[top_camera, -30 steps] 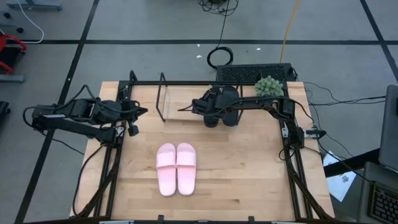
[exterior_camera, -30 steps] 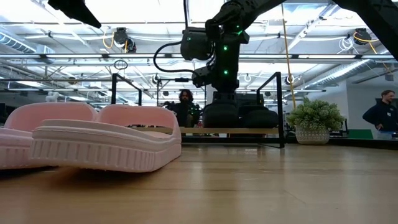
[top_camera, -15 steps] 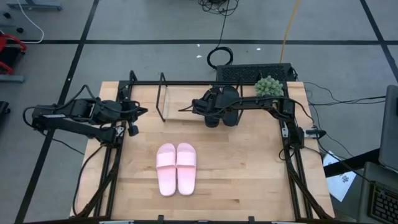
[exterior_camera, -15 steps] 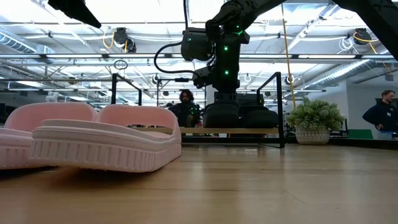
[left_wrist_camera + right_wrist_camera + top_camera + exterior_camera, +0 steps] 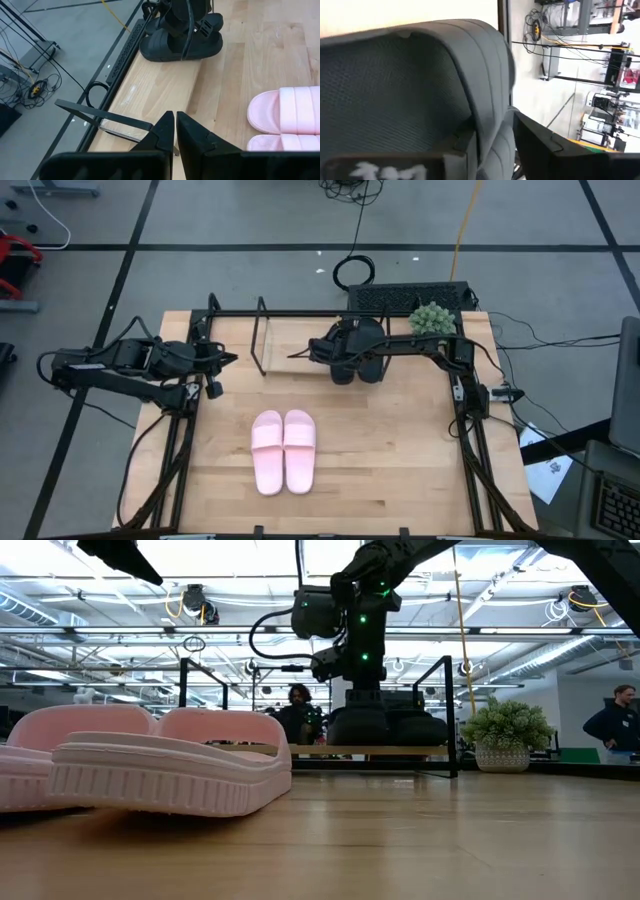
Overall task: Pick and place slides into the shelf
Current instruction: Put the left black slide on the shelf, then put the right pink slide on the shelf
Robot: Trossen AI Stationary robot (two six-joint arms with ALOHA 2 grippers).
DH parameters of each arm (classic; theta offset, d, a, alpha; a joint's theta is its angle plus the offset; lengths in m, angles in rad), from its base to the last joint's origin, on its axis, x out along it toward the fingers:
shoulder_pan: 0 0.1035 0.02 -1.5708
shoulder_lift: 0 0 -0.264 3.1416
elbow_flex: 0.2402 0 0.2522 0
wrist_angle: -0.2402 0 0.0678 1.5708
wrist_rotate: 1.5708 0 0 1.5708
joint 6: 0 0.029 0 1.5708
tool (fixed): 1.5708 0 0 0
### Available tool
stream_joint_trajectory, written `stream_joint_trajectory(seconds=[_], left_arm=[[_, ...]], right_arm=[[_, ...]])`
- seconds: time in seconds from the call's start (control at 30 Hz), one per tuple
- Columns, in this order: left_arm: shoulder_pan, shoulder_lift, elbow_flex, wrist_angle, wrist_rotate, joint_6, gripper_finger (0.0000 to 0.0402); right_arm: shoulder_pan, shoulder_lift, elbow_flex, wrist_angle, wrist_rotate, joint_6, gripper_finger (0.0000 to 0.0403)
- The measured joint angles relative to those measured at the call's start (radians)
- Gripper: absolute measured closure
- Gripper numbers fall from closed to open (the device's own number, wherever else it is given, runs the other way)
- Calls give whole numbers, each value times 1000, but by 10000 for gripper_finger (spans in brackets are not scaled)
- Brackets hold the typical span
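Two black slides (image 5: 364, 356) stand side by side on the shelf's wooden board (image 5: 155, 85), right of its middle. My right gripper (image 5: 340, 366) is at the left one, open, one finger under its wide strap (image 5: 470, 65) and one (image 5: 545, 145) outside it. The pink pair (image 5: 284, 450) lies sole down on the tabletop, toward the near side. My left gripper (image 5: 175, 122) hangs shut above the table's left edge, touching nothing. My right gripper straddles the strap's edge (image 5: 490, 130) of the left black slide, slanting down from the table's right; one finger is inside the strap, one outside. Whether either finger touches the strap I cannot tell. The slide rests on the shelf board.
The shelf's thin black rods (image 5: 262, 340) rise left of the black slides, with bare board between. A small potted plant (image 5: 432, 318) stands at the table's far right corner. People (image 5: 298, 705) show in the room behind.
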Motion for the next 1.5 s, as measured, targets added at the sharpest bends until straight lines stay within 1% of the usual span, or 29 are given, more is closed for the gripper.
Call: stream_joint_trajectory(seconds=[0.23, 0.5, 0.7, 0.9, 1.13, 1.27, 1.5], left_arm=[[0, 0, 0, 0, 0, -2, 378], [0, 0, 0, 0, 0, -3, 378], [0, 0, 0, 0, 0, -7, 378], [0, 0, 0, 0, 0, -7, 378], [0, 0, 0, 0, 1, -10, 378], [0, 0, 0, 0, 2, -9, 378], [0, 0, 0, 0, 2, -8, 378]], right_arm=[[0, 0, 0, 0, 11, 0, 265], [5, 0, 0, -8, 12, 0, 248], [27, -4, 0, -22, 12, -18, 248], [45, -42, 0, -22, 10, -18, 248], [55, -75, 0, -39, 8, 35, 248], [61, -76, 0, -44, -18, 40, 248], [76, -76, 0, -71, -18, 82, 248]])
